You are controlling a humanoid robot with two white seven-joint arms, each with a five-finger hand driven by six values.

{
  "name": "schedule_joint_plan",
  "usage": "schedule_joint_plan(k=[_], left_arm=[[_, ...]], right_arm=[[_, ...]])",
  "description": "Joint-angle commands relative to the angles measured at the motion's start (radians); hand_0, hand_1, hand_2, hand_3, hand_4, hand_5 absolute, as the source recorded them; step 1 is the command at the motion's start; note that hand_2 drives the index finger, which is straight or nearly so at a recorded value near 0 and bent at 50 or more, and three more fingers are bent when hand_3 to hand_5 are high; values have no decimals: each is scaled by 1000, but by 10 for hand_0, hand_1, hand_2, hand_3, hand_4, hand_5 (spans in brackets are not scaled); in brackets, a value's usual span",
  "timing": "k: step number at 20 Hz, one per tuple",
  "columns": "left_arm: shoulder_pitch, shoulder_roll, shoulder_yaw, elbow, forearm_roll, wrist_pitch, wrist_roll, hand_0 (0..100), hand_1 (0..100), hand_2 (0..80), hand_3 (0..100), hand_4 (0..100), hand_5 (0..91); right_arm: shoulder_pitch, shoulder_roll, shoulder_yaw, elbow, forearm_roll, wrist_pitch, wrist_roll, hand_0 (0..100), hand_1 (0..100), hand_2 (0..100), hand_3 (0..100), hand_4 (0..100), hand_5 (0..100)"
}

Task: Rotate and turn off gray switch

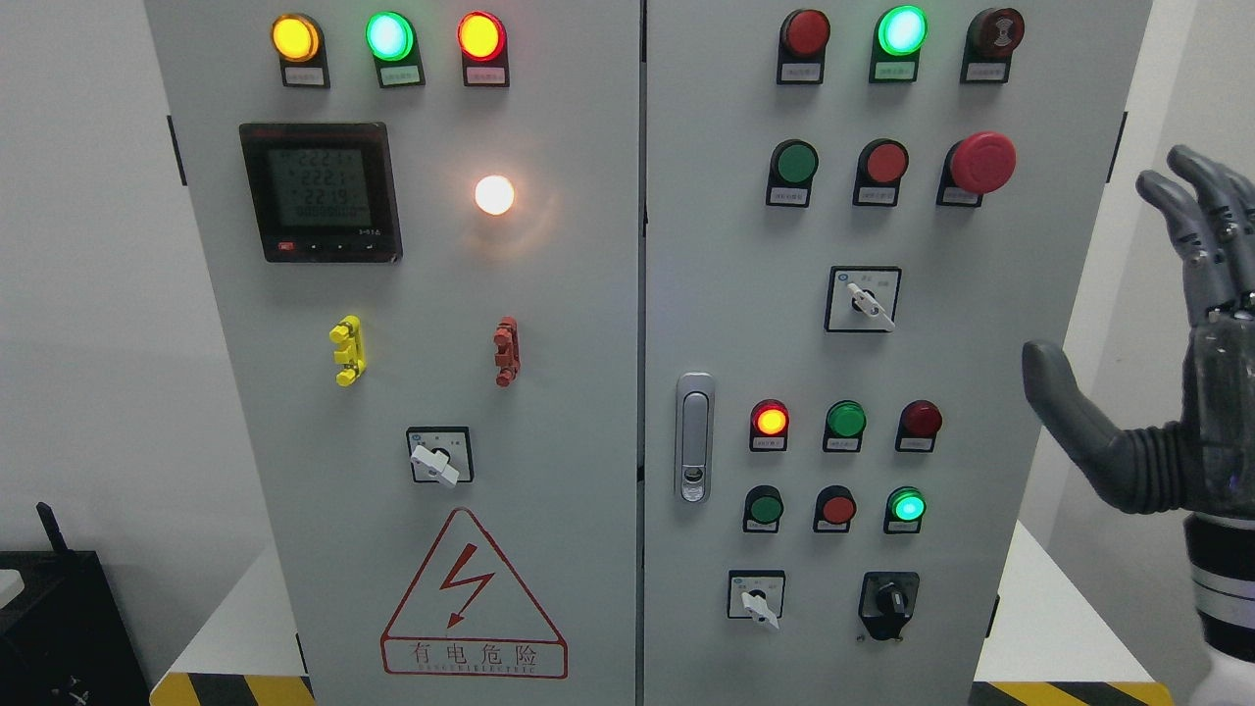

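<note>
A grey electrical cabinet (588, 294) fills the head view. It carries three rotary switches with pale grey handles: one on the left door (434, 461), one on the upper right door (869, 302), and one at the lower right (757, 600). All three handles point down and to the right. A black rotary switch (890, 598) sits beside the lower one. My right hand (1118, 275) is raised at the right edge, off the cabinet's right side. Its fingers are spread, the thumb points left, and it holds nothing and touches no switch.
Lit indicator lamps, push buttons and a red mushroom stop button (982, 163) cover the right door. A meter display (321, 191), yellow and red clips and a warning triangle are on the left door. A door latch (694, 436) stands near the centre seam. A black box (49, 628) sits at lower left.
</note>
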Motion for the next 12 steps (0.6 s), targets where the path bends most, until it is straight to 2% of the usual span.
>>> schedule_joint_plan(k=[1, 2, 4, 7, 12], left_arm=[[0, 0, 32, 0, 0, 0, 0, 120, 389, 0, 0, 0, 0], [0, 0, 32, 0, 0, 0, 0, 120, 389, 0, 0, 0, 0], [0, 0, 32, 0, 0, 0, 0, 120, 389, 0, 0, 0, 0], [0, 0, 32, 0, 0, 0, 0, 120, 389, 0, 0, 0, 0], [0, 0, 32, 0, 0, 0, 0, 120, 389, 0, 0, 0, 0]], right_arm=[[28, 13, 16, 9, 4, 5, 2, 301, 194, 33, 277, 149, 76], [37, 14, 17, 12, 4, 8, 4, 303, 195, 56, 365, 228, 134], [48, 16, 36, 26, 5, 11, 4, 314, 202, 114, 443, 300, 231], [48, 23, 45, 43, 25, 26, 2, 280, 247, 196, 462, 348, 345], [45, 25, 63, 47, 34, 49, 5, 236, 286, 219, 504, 443, 516]])
